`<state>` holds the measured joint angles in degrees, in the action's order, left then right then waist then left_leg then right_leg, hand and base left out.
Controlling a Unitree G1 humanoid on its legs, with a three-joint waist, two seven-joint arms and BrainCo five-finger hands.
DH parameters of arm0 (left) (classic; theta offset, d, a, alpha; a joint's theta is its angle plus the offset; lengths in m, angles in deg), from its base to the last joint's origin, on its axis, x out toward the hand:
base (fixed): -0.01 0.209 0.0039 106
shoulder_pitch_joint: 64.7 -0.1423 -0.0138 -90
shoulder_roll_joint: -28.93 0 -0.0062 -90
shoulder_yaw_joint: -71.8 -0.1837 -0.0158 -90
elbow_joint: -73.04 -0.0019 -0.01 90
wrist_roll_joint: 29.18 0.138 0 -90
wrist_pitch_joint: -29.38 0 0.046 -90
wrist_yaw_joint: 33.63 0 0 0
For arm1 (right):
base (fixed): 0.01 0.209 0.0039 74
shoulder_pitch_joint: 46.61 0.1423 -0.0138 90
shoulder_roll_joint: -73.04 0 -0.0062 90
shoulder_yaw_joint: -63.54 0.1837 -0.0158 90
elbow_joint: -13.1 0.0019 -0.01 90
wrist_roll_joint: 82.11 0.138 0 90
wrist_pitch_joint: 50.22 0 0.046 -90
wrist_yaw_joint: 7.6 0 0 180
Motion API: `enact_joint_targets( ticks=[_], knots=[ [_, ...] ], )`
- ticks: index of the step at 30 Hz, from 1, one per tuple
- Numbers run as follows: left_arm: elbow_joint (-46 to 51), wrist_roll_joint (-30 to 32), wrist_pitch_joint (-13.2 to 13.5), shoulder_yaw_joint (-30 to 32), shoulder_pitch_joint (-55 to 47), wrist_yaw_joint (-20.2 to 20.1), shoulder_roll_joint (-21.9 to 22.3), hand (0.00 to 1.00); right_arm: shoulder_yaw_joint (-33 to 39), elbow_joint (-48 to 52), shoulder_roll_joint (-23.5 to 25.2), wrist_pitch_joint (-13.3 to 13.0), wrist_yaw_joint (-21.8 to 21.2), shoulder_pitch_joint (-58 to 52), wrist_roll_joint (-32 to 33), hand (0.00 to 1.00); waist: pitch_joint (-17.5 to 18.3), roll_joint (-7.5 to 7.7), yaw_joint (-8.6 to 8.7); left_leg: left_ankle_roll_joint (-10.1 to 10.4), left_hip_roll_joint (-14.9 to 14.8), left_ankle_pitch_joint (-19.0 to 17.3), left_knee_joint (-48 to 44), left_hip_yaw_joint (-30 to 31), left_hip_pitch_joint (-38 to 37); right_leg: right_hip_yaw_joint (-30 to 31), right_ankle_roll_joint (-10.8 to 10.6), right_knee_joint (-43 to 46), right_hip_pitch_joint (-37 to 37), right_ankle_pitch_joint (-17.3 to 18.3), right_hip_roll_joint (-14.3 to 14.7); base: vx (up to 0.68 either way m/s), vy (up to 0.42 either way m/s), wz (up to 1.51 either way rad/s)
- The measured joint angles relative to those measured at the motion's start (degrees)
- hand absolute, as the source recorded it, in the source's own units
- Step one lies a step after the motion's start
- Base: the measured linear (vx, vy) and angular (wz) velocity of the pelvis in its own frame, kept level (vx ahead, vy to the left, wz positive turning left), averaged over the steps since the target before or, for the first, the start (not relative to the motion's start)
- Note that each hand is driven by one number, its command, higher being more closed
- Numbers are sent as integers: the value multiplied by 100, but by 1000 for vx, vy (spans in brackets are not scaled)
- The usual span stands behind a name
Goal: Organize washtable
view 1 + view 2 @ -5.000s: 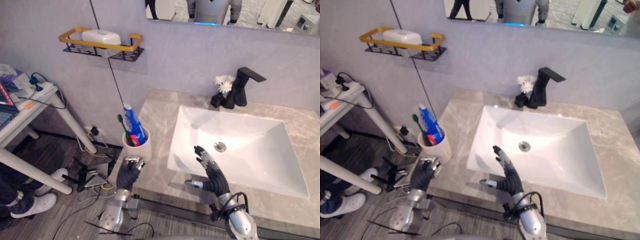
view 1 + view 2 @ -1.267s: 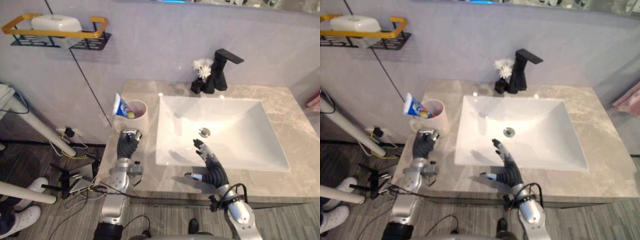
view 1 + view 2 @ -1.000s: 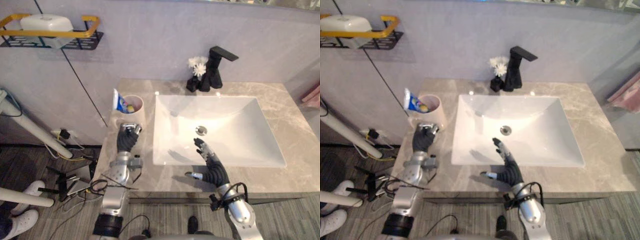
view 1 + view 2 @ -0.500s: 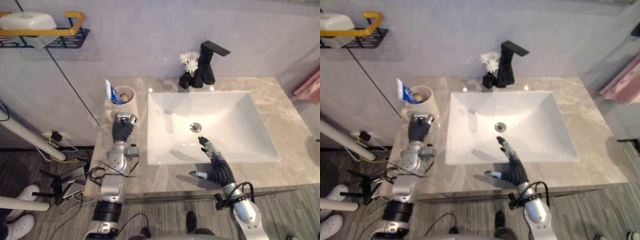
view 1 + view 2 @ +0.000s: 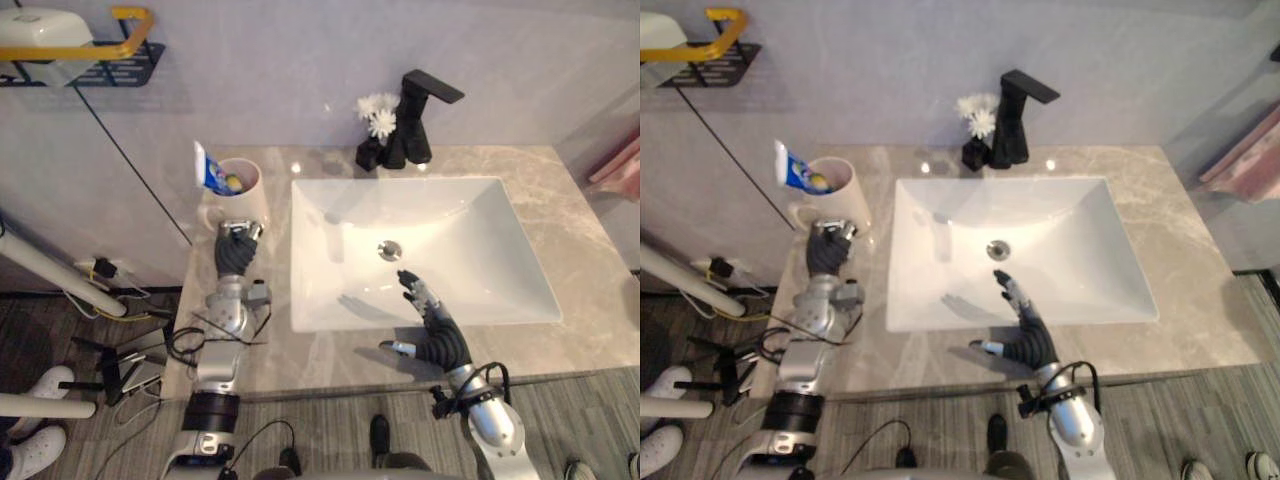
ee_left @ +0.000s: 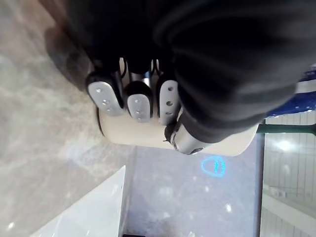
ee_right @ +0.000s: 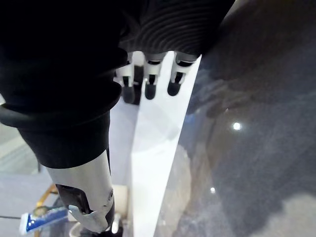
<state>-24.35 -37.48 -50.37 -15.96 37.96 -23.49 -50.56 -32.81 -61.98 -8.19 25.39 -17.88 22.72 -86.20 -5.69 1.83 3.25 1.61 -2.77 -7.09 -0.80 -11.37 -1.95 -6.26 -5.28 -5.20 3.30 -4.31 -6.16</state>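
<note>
A cream cup [image 5: 240,196] stands on the grey marble counter [image 5: 590,330] left of the sink, with a blue and white toothpaste tube [image 5: 208,167] sticking out of it. My left hand [image 5: 236,253] sits on the counter just in front of the cup, fingers curled and holding nothing. In the left wrist view the cup's wall [image 6: 143,137] shows right past the curled fingers [image 6: 139,101]. My right hand [image 5: 433,332] hovers open over the front rim of the white sink [image 5: 318,318], fingers [image 7: 148,85] straight and the thumb out to the side.
A black faucet [image 5: 424,115] and a small white flower [image 5: 379,113] stand behind the sink. A black and yellow wall shelf [image 5: 95,55] with a white box hangs at the upper left. White table legs, cables and a person's white shoes [image 5: 24,446] lie at the left.
The camera has moved right and higher, so the whole washtable now shows from above. My left hand and the cup have moved toward the back of the counter; my right hand is still by the sink rim.
</note>
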Motion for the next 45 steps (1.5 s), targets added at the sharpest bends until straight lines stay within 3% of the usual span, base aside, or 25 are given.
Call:
enact_joint_targets(
  ticks=[8, 13, 20, 26, 29, 35, 41, 42, 45],
  knots=[
    [2, -1, 2, -53, 6, 1, 20, 100, -1, -1, -2, 0, -1, -58, 2, 0, -32, -19, 58, -1, -1, 1, 10, 71, -114, -90, 0, -6, -154, 1, -9, -25, -19, 4],
    [339, -20, 7, -396, -210, -56, 208, 100, -34, -6, -2, 22, -2, -145, 2, 0, -44, -42, 54, -2, -1, 2, 9, 179, -217, -173, -3, -6, -309, 6, -18, -36, -24, 10],
    [1713, -239, 112, -1425, -1123, -752, 322, 100, -42, -70, -11, 10, -3, -160, 6, 0, -59, -137, 43, -16, 9, 14, -20, 366, -286, -366, -15, 4, -490, 51, -65, -52, -28, 14],
    [2746, -391, 366, -1550, -1707, -1066, 282, 100, -28, -192, -144, -95, -3, -171, 16, 0, 34, -292, -6, -14, 22, 47, -29, 564, -304, -552, -21, 24, -605, 103, -89, -39, -26, 17],
    [3187, -529, 432, -1482, -1929, -1142, 181, 100, -3, -223, -193, -96, -5, -173, 25, 0, 78, -348, -63, 0, 20, 77, -26, 662, -307, -646, -19, 65, -640, 149, -93, -38, -34, 16],
    [3841, -712, 616, -589, -2747, -1243, 179, 100, 301, -186, -209, -16, -76, -335, 22, 0, 108, -372, -136, 21, 0, 90, -22, 814, -373, -800, -6, 132, -806, 242, -81, -45, -27, 15],
    [3854, -771, 647, 575, -3510, -1240, 299, 100, 1313, 855, -77, 26, -132, -880, 139, 0, 143, -325, -174, 23, -7, 91, -23, 806, -444, -790, -6, 136, -825, 242, -83, -13, -6, -1],
    [3845, -785, 647, 750, -3590, -1238, 355, 0, 1508, 947, -26, 24, -133, -916, 180, 0, 155, -309, -166, 23, -9, 91, -24, 796, -465, -782, -6, 142, -840, 242, -83, 6, -4, -3],
    [3735, -801, 652, 1173, -3820, -1224, 426, 0, 1976, 1208, 136, 23, -130, -1108, 355, 0, 210, -270, -165, 25, -14, 84, -9, 775, -499, -779, -3, 166, -903, 287, -87, -57, -10, 0]
  ],
)
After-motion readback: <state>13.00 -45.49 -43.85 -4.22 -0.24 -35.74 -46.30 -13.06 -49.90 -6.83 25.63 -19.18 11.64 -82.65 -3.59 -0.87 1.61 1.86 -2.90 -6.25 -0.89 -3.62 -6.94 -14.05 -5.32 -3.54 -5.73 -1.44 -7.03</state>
